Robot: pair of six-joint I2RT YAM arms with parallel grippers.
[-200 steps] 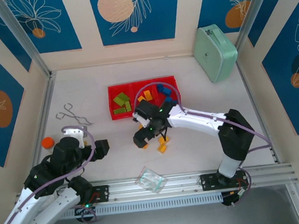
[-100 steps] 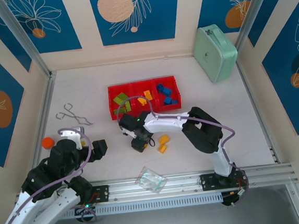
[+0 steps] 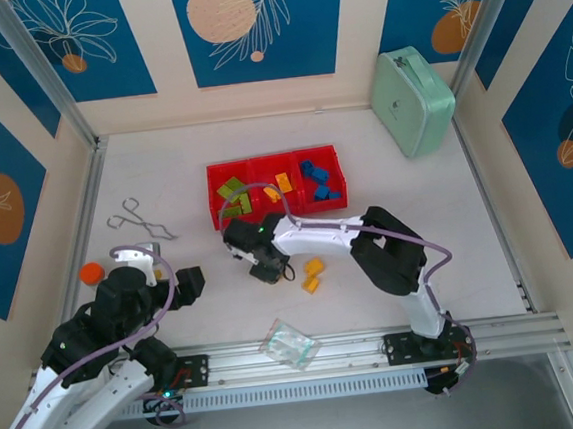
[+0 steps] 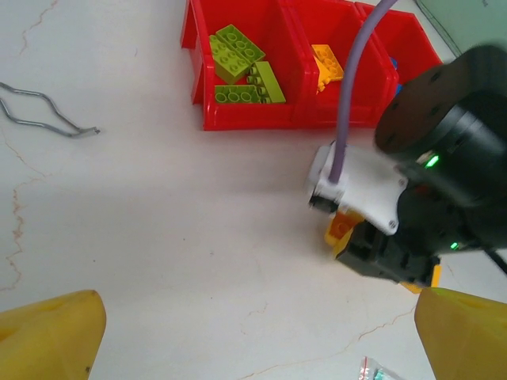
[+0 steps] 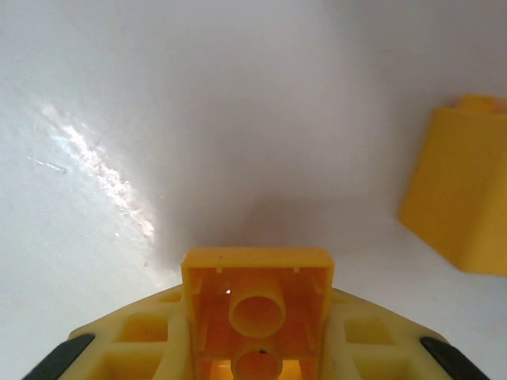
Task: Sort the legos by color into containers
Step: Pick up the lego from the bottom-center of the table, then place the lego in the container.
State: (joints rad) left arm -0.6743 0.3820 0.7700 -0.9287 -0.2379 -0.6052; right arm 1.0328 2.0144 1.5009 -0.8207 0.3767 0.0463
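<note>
1 orange-yellow lego [image 5: 257,305] is clenched in the right claw [image 5: 257,348]. A loose lego [image 5: 467,190] lies to its right, the red containers [image 4: 253,115] just beyond. The left claw [image 4: 253,348] hangs released.

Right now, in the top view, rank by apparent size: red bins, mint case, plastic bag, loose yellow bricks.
1. red bins
2. mint case
3. plastic bag
4. loose yellow bricks; the two look about equal to each other
</note>
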